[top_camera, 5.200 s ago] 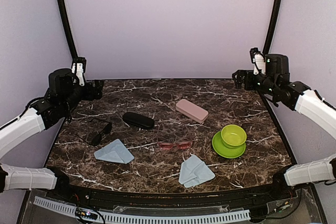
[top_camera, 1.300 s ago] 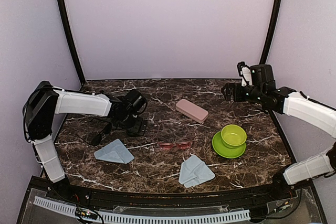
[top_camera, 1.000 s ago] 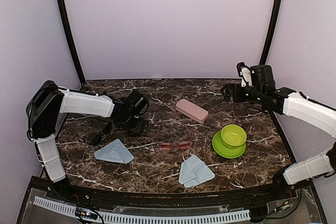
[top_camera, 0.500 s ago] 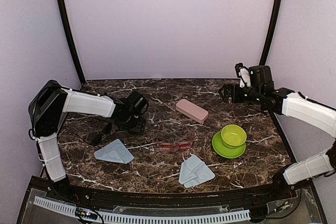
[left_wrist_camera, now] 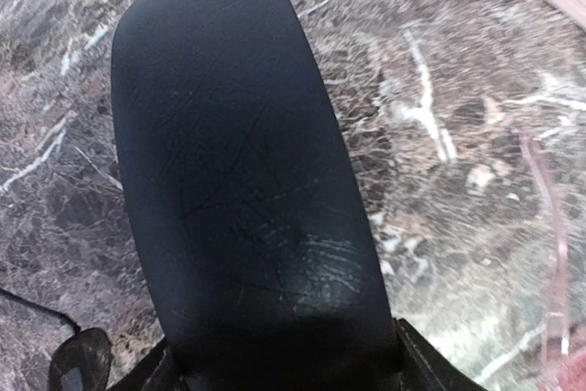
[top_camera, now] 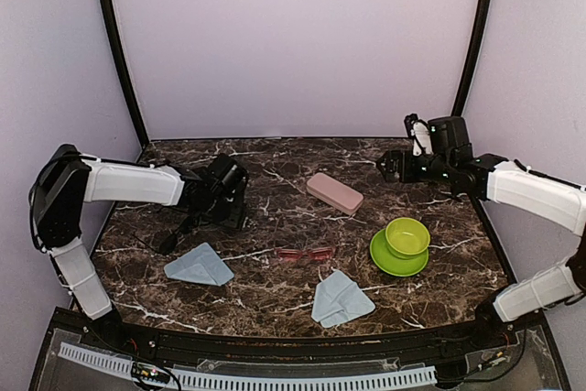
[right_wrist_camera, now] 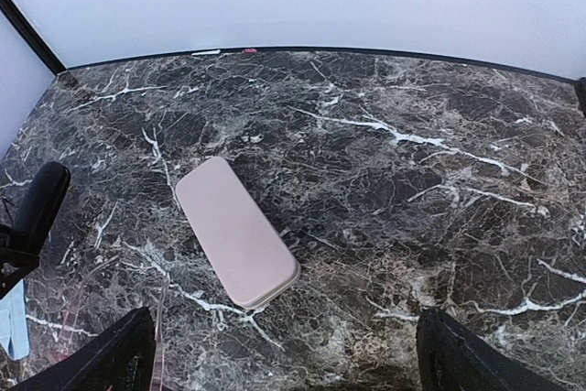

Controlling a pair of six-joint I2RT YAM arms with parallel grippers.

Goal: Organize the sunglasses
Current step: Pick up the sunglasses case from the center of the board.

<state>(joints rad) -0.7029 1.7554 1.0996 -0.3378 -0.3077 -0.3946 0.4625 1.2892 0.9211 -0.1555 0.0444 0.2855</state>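
Two pairs of sunglasses lie loose on the marble table [top_camera: 439, 212], neither one in a claw. Black pair [top_camera: 174, 231] sits at approx 9 o'clock from table centre, near the L edge, w/ a light blue cloth [top_camera: 200, 266] just beside it at 5 o'clock. Red-pink pair [top_camera: 307, 254] lies a bit toward 6 o'clock from centre, arms open, roughly between that cloth and a 2nd blue cloth [top_camera: 340, 299] at 5 o'clock of it. L claw [top_camera: 231, 208] is down at approx 10 o'clock from centre, jaws partly closed around the near end of the black case [left_wrist_camera: 247, 180]; in the L wrist view the case fills the gap between both fingers and runs straight away from the cam. From the R wrist view the case looks tilted w/ its far end up, but can't tell if it's fully clear of the table. Black pair is near the L claw at its 8 o'clock, not touching. R claw [top_camera: 388, 165] hangs above the table at approx 2 o'clock, jaws spread wide, nothing between them. Pink case [top_camera: 333, 193] lies flat at 1 o'clock from centre, well apart from both claws. Green bowl [top_camera: 406, 236] stands on a green plate [top_camera: 389, 265] at approx 4 o'clock.
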